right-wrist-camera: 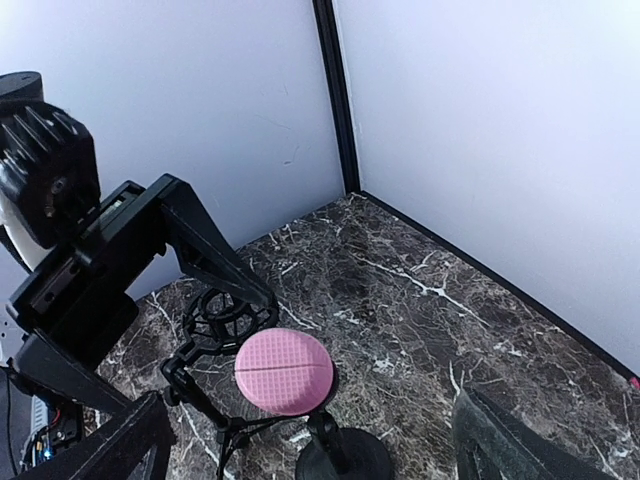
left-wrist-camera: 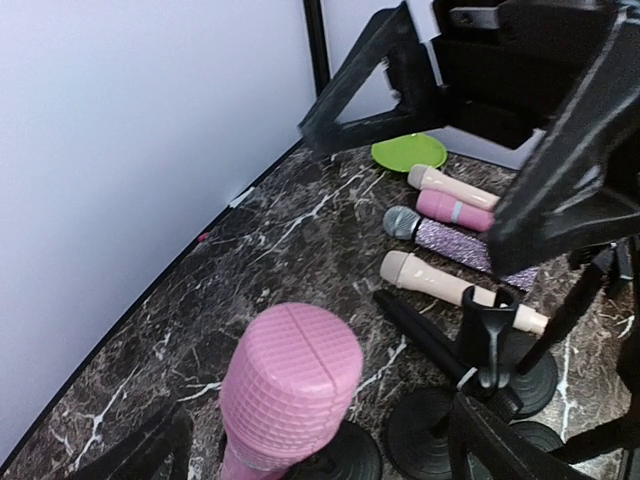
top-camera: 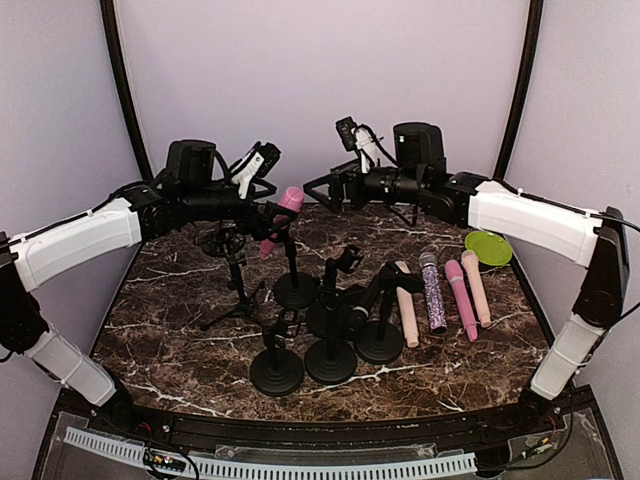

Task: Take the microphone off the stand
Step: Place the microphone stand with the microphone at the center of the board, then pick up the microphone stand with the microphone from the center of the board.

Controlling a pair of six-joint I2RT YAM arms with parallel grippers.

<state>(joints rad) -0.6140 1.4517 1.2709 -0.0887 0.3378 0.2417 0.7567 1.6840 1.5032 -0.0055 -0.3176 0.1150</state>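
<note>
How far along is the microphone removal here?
Done: four microphones lie loose on the table. In hand: the left jaws stand open either side of the pink microphone, not gripping. Left: it sits in its stand; grip and lift it out.

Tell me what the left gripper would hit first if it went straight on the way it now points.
The pink microphone in its stand. In the left wrist view its head sits between the left gripper's open fingers, dead ahead and apparently close, though the exact depth is hard to judge.
</note>
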